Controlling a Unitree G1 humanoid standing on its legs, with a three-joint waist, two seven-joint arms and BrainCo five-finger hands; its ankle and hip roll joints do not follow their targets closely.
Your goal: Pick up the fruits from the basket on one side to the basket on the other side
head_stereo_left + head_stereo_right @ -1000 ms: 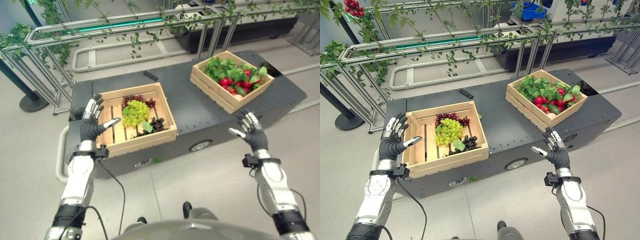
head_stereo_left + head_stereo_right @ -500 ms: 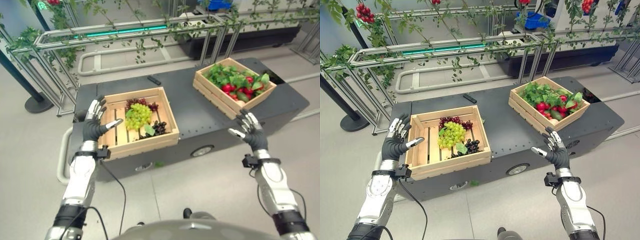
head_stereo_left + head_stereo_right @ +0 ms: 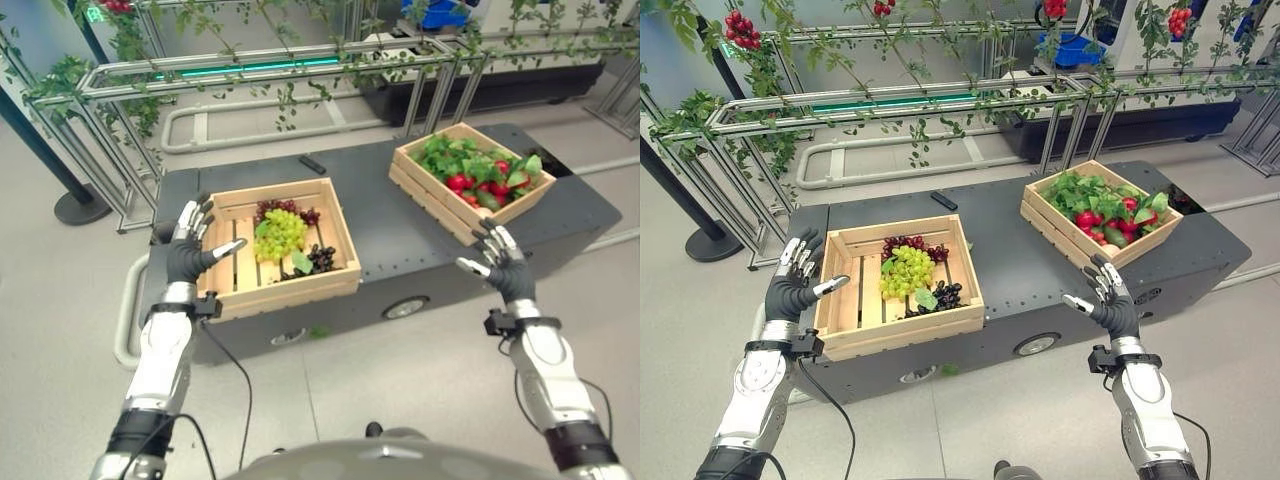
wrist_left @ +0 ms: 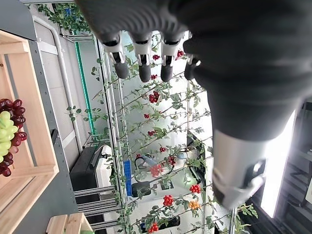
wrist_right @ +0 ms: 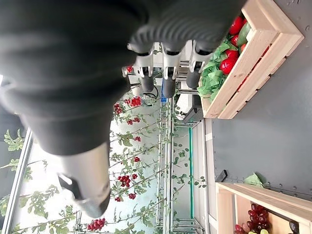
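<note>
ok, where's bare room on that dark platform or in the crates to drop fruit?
Bare patches: the dark platform between the two crates, and the left half of the grape crate beside the green grapes. Crowded: the far crate, packed with leaves and red fruit. A small black object lies behind the grape crate.

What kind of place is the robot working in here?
Probably a greenhouse or a mock-up of one: vines with red fruit clusters climb metal railings, and wooden crates of grapes and red vegetables sit on a dark cart.
</note>
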